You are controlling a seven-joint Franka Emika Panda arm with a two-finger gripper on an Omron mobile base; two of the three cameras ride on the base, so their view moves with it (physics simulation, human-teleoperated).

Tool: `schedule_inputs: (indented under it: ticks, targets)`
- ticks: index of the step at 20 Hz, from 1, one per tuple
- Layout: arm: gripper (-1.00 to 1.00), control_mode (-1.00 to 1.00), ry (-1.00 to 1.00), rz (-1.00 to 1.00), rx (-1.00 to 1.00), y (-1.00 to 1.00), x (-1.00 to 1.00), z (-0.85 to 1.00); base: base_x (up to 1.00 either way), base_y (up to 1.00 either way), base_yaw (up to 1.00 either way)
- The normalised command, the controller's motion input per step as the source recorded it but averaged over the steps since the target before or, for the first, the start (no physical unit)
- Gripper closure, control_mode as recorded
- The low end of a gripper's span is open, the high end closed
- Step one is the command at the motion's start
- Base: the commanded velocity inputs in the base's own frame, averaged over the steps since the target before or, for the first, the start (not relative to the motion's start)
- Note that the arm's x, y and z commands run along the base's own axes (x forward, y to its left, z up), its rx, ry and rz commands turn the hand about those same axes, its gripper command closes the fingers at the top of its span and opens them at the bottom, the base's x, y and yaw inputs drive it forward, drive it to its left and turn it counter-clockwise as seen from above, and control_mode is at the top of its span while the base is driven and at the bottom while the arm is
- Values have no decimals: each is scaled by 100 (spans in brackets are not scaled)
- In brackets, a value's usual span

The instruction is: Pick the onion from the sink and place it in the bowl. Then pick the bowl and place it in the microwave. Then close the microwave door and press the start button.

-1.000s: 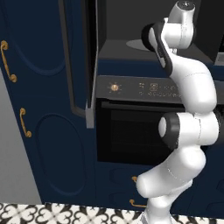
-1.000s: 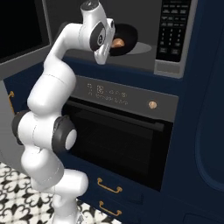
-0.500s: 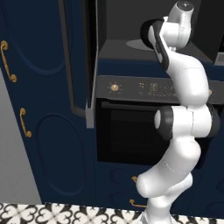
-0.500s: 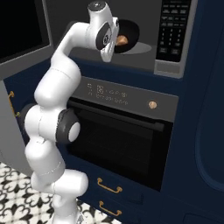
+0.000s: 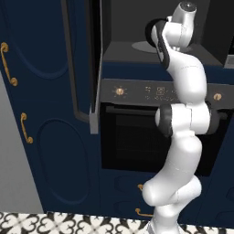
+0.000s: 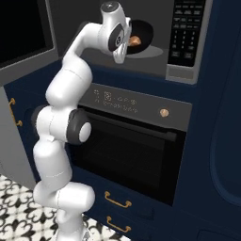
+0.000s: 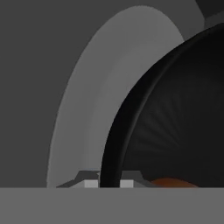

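My gripper (image 7: 108, 183) sits at the bottom centre of the hand view, its two tips standing either side of the rim of the bowl (image 7: 175, 113); they appear closed on that rim, so I judge I am holding the bowl by its edge. The bowl fills the right of that frame, and the onion (image 7: 168, 183) shows as an orange sliver at lower right, inside it. Behind the rim lies the pale turntable plate (image 7: 87, 105) of the microwave (image 6: 155, 28). In the right base view, at top centre, bowl and onion sit within the cavity just right of my wrist. Against the pictures of a second ago, my arm has reached further in and the bowl has travelled deeper over the plate. I judge the placing step nearly complete; release, withdrawal, closing and starting remain. The microwave door (image 5: 82, 59) stands wide open at upper left of the left base view. The keypad (image 6: 185, 28) at upper right carries markings too small to read, as do the symbols on the oven panel (image 6: 117, 100) below; no brand is legible.
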Motion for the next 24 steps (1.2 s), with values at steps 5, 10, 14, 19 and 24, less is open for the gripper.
schedule_inputs:
  ticks: [5,10,14,19,24]
  targets:
    - [100,-100,2,0,0,0,35,-29,0,0,0]
    - [-100,-100,2,1,0,0,10,-36,0,0,0]
    - [-100,-100,-9,4,0,1,0,-29,0,0,0]
    - [-100,-100,-24,7,0,17,-7,-38,0,0,0]
    - [-100,-100,-60,7,15,16,-48,-47,0,0,0]
